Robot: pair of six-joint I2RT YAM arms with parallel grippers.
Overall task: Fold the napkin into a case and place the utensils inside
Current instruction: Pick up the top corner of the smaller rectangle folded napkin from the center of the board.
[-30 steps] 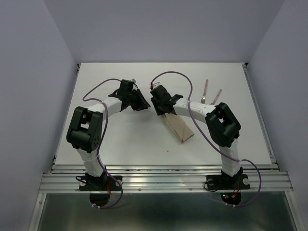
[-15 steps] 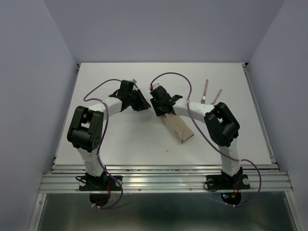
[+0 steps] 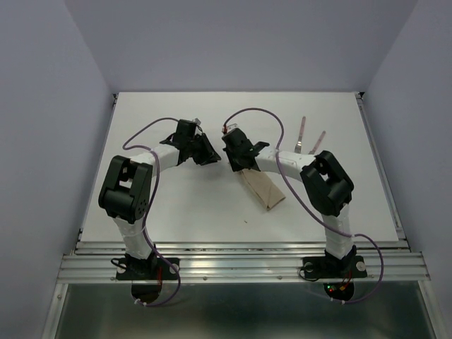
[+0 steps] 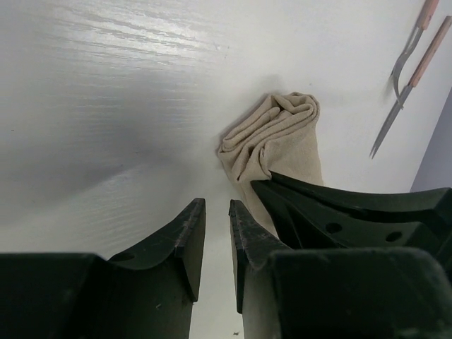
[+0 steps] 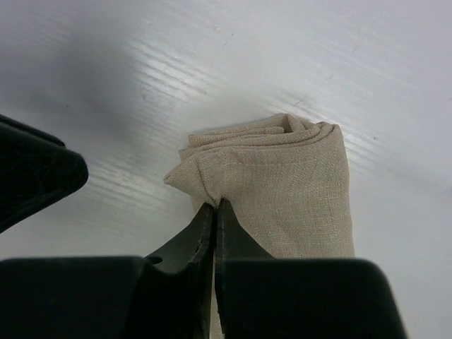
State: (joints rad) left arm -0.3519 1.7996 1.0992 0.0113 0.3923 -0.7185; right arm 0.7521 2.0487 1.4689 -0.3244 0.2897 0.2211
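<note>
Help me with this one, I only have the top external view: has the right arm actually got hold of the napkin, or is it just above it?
Observer: It has hold. The right wrist view shows the right fingers shut on a small pinch of cloth at the edge of the folded napkin.
Operator: Is the left arm holding anything?
Observer: No. In the left wrist view the left fingers stand slightly apart with nothing between them, over bare table beside the napkin's end.
Operator: How tidy is that end?
Observer: Rumpled. The left wrist view shows several layers bunched and curled there, not lying flat.
</note>
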